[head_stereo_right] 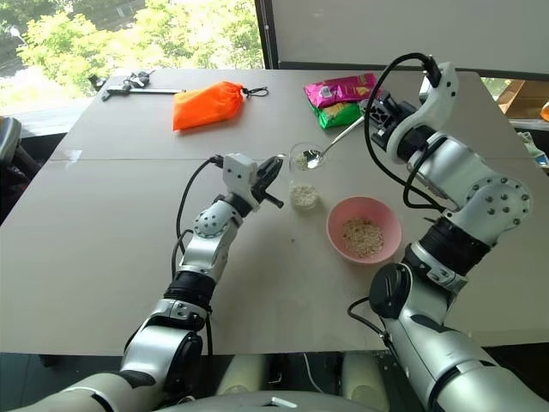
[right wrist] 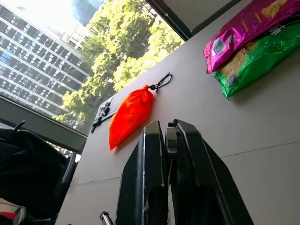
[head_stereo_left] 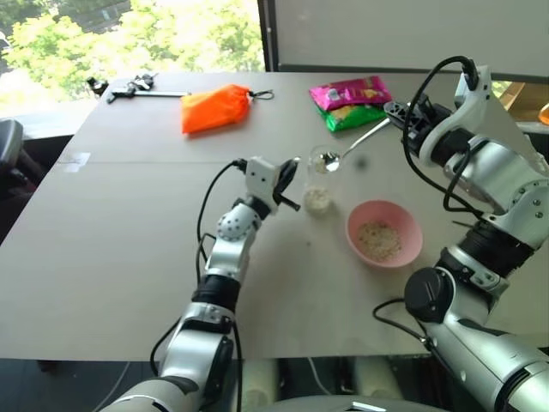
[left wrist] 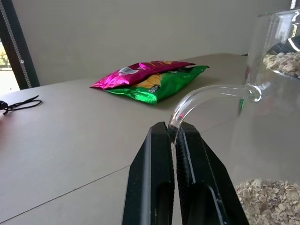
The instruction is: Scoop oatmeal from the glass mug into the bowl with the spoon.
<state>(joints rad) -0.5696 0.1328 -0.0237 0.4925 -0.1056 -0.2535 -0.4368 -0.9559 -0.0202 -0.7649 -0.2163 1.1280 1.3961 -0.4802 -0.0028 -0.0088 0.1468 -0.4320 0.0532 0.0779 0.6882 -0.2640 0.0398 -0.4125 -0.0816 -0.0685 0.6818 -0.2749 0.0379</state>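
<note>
left gripper (left wrist: 174,136) pinches mug (head_stereo_left: 318,182) handle | right gripper (head_stereo_right: 374,109) clamps spoon (head_stereo_right: 336,142), loaded head over mug rim | bowl (head_stereo_left: 413,232) beside mug | risk: tilt spills oatmeal (head_stereo_left: 318,200) before bowl

I see the spoon (head_stereo_left: 350,148) over the glass mug (head_stereo_left: 319,182) at centre frame, my left gripper (head_stereo_left: 294,174) pinching its handle.

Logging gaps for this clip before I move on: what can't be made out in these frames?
- Printing on the snack packets: too small in the eye views.
- The spoon handle where the right gripper clamps it: hidden by the fingers in the right wrist view.
- The glass mug: cut off by the left wrist view's edge.
- The dark tool: too small to identify.
</note>
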